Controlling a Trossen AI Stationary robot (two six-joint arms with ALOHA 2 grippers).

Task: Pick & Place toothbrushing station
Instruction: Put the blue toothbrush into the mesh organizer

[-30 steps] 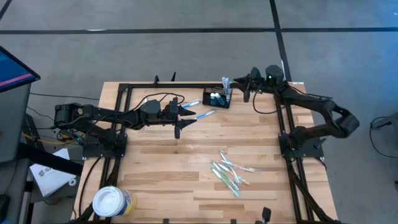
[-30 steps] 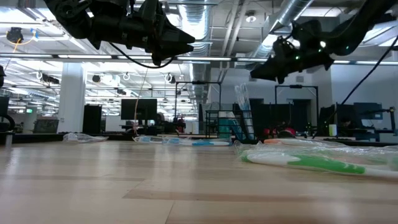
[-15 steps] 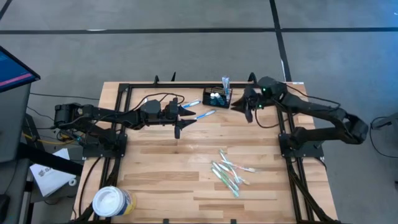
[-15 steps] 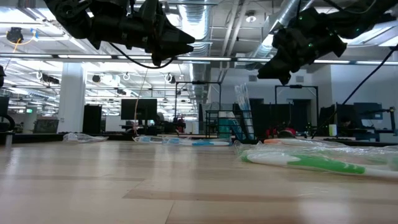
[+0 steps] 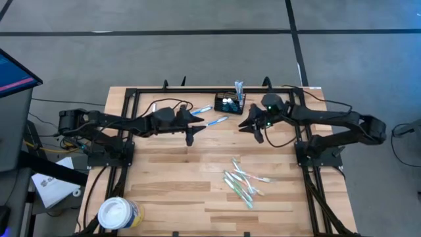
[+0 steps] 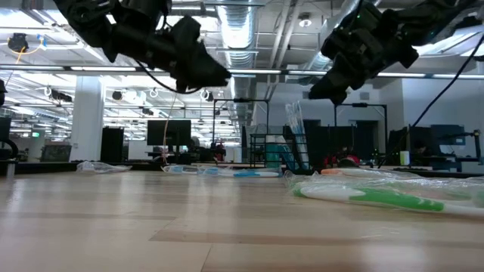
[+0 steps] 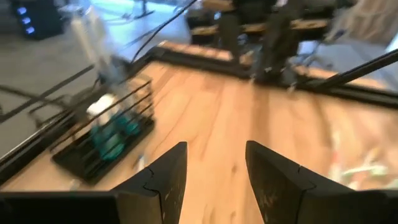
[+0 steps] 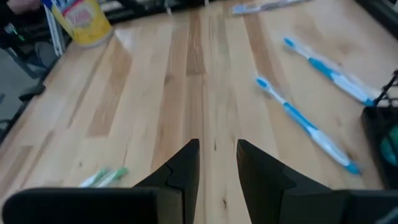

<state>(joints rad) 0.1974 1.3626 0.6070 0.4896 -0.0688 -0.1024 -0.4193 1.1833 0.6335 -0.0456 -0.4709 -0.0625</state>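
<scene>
Caddy (image 5: 229, 103) of black wire mesh stands near the far edge of the wooden desk (image 5: 177, 178), about midway between the two arms, with a tube standing up out of it and some white and teal things inside. In the left wrist view the caddy (image 7: 102, 140) sits flat on the wood, just beside the black frame rail.

The left tool (image 5: 191, 129) hangs above the desk on the near-left side of the caddy, well clear of it. Its two fingers (image 7: 160, 180) stand apart with bare wood showing through the gap, and nothing is between them. Two blue toothbrushes (image 5: 216, 121) lie on the desk between this tool and the caddy.

The right tool (image 5: 253, 127) hangs in the air just to the near-right of the caddy, not touching it. Its fingers (image 8: 183, 165) leave a narrow gap with only bare wood behind it, so it holds nothing. The same blue toothbrushes (image 8: 308, 127) lie ahead of it in its wrist view.

A loose pile of green and white toothbrushes (image 5: 242, 183) lies nearer the front, toward the right. A round white tub (image 5: 118, 213) with a yellow label stands at the front left corner.
</scene>
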